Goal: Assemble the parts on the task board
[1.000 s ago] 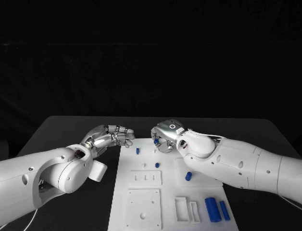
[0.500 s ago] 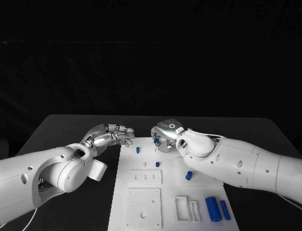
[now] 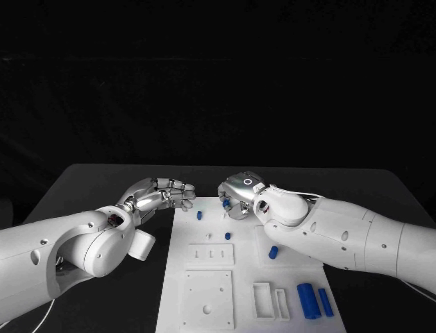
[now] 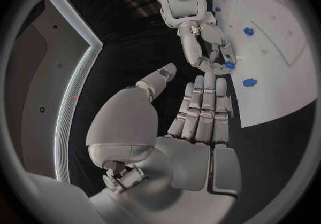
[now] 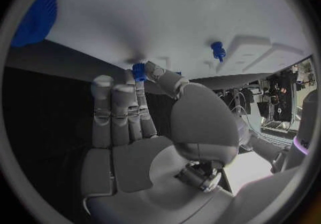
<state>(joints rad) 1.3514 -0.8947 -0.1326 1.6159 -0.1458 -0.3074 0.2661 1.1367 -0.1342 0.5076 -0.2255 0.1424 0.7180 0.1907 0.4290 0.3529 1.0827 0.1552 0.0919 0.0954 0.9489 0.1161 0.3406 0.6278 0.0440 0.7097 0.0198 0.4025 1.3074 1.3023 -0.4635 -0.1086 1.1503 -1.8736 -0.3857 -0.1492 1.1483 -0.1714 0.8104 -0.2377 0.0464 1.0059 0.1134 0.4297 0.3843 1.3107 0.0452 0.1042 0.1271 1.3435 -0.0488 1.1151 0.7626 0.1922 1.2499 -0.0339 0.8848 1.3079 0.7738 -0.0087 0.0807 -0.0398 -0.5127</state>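
Left hand (image 3: 163,195) hovers at the far left edge of the task board (image 3: 206,295), fingers (image 4: 204,107) held together and extended, holding nothing. Two small pegs (image 3: 199,216) stand upright mid-board. Right hand (image 3: 240,198), at the far edge, pinches a small blue part (image 5: 138,70) at its fingertips. Short cylinder (image 3: 272,253) and two long cylinders (image 3: 306,301) lie loose at right. Judged: assembly partly done, several parts unplaced.
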